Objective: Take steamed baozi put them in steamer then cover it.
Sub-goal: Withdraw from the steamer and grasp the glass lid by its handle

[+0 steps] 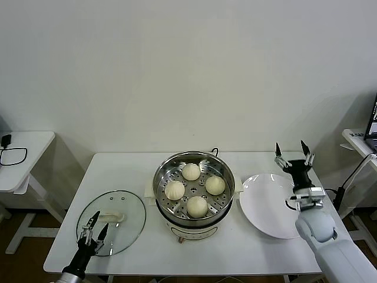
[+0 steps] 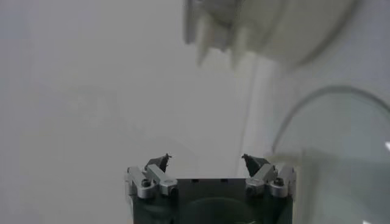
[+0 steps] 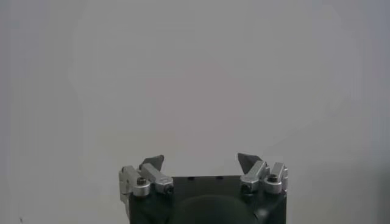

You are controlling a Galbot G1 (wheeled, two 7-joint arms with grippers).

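Both pincers stand spread wide with nothing between their fingers. Left gripper point(image 1: 94, 227) hangs over the near edge of the glass lid point(image 1: 112, 221), at the near left corner of the white table point(image 1: 247, 247), its dark fingertips pointing toward the lid's white handle point(image 1: 115, 217) without touching it. In the left wrist view the left gripper's point(image 2: 207, 163) two tips are well apart, with the curved rim of the lid point(image 2: 341, 140) and the blurred base of the pot beyond them. Right gripper point(image 1: 293, 152) is raised above the far right part of the table, fingers pointing up and away from the robot, just past the far edge of the white plate point(image 1: 268, 203); the right wrist view shows the same gripper point(image 3: 201, 161) splayed against bare wall.

Between lid and plate, in the middle of the table, stands the steamer point(image 1: 194, 187), a shiny steel pot on a white base, uncovered. On its holed tray sit four buns point(image 1: 197, 206), pale and round, one toward each side, near one another but not clearly touching. The lid lies flat on the table left of the pot, the plate right of it, near its rim.
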